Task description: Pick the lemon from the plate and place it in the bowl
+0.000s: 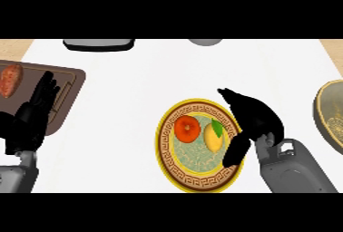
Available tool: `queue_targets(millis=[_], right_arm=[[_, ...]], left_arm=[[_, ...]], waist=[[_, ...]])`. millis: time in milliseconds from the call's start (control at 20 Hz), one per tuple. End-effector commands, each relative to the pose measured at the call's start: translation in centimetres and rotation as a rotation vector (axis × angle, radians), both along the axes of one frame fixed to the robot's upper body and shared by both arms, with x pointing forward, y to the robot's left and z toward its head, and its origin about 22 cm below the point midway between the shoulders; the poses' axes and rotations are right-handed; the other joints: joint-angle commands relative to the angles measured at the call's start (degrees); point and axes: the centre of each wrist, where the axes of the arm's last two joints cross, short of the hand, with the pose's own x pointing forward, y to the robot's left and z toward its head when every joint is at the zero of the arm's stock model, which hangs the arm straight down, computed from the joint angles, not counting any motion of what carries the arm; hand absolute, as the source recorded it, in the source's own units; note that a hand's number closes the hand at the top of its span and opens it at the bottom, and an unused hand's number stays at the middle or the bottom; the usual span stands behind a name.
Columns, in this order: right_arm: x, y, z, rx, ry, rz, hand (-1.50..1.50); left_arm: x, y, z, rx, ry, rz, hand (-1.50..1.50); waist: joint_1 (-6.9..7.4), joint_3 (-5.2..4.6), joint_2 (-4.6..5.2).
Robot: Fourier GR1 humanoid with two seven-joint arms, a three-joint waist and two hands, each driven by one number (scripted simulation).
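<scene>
A yellow lemon (213, 137) with a green leaf lies on the right half of a patterned, yellow-rimmed plate (175, 168). An orange-red tomato (188, 128) sits beside it on the left. My right hand (253, 117) hovers over the plate's right rim, just right of the lemon, open, with its fingers stretched up and left and its thumb hanging down at the lemon's lower right. The bowl (330, 114), olive with a pale rim, is cut off by the right edge. My left hand (32, 118) rests open at the far left, fingers up.
A brown cutting board (70, 86) at the left holds a reddish sweet potato (10, 80). A dark tray-like object (99, 44) and a grey round object (205, 41) sit at the counter's back edge.
</scene>
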Motion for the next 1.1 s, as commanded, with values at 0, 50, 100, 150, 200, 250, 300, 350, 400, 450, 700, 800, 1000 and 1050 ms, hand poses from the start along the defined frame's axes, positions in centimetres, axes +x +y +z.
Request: queue_targets(millis=[0, 50, 100, 150, 200, 250, 300, 350, 400, 450, 700, 800, 1000, 1050], right_arm=[[1.7, 1.2, -0.1, -0.17, 0.096, -0.052, -1.5], [1.2, -0.3, -1.2, -0.19, 0.086, -0.059, -1.5], [2.0, 0.4, -1.9, -0.195, 0.051, -0.038, -1.5], [1.3, 1.9, -0.9, -0.219, -0.004, -0.032, -1.5], [0.4, 2.4, -1.4, -0.206, -0.029, -0.027, -1.5], [1.9, 1.8, -1.2, -0.24, -0.051, -0.023, -1.5], [0.7, 2.9, -0.7, -0.241, -0.082, -0.024, -1.5], [1.5, 0.6, -2.0, -0.253, -0.052, -0.02, -1.5], [0.8, 2.8, -1.3, -0.229, -0.073, -0.04, -1.5], [0.3, 3.4, -4.1, -0.231, -0.077, -0.031, -1.5], [-0.6, 2.1, -6.0, -0.205, 0.024, -0.038, -1.5], [0.0, 2.7, -5.9, -0.223, 0.046, -0.026, -1.5], [-0.6, 3.3, -6.6, -0.22, 0.06, -0.05, -1.5], [-0.8, 3.2, -7.8, -0.218, 0.044, -0.059, -1.5]], left_arm=[[0.1, -1.2, -1.8, -0.008, 0.012, -0.002, 0.0], [-0.1, 0.1, -0.5, -0.008, -0.004, 0.007, 0.0], [0.8, 0.7, -0.3, 0.001, -0.002, 0.01, 0.0], [-0.4, 0.1, 0.4, -0.005, 0.006, 0.002, 0.0], [-0.2, -0.5, 0.4, -0.011, 0.028, 0.011, 0.0], [-0.4, 0.6, -0.6, -0.002, 0.002, -0.007, 0.0], [-0.1, -0.2, 0.1, -0.009, -0.004, 0.002, 0.0], [0.7, -0.8, 0.9, -0.002, -0.008, 0.005, 0.0], [0.2, -0.6, 0.1, -0.01, 0.01, 0.009, 0.0], [-1.0, 1.1, -0.2, -0.007, 0.016, -0.002, 0.0], [-1.1, 1.4, 0.0, -0.009, 0.009, 0.006, 0.0], [-0.8, 0.1, -1.3, -0.016, 0.011, 0.008, 0.0], [-1.8, 0.9, 1.2, 0.001, 0.0, 0.011, 0.0], [-0.3, 0.6, -0.5, -0.013, 0.0, 0.012, 0.0]], waist=[[-0.16, -0.02, 0.14], [-0.22, 0.03, 0.0], [-0.18, 0.04, 0.14], [0.09, 0.05, -0.06], [-0.18, 0.06, -0.07], [-0.02, 0.04, 0.04], [-0.24, 0.05, -0.05], [-0.38, 0.07, 0.01], [-0.35, 0.06, -0.03], [-0.09, 0.06, 0.0], [-0.27, 0.07, -0.04], [-0.33, 0.06, -0.01], [-0.14, 0.07, -0.08], [-0.39, 0.06, 0.0]])
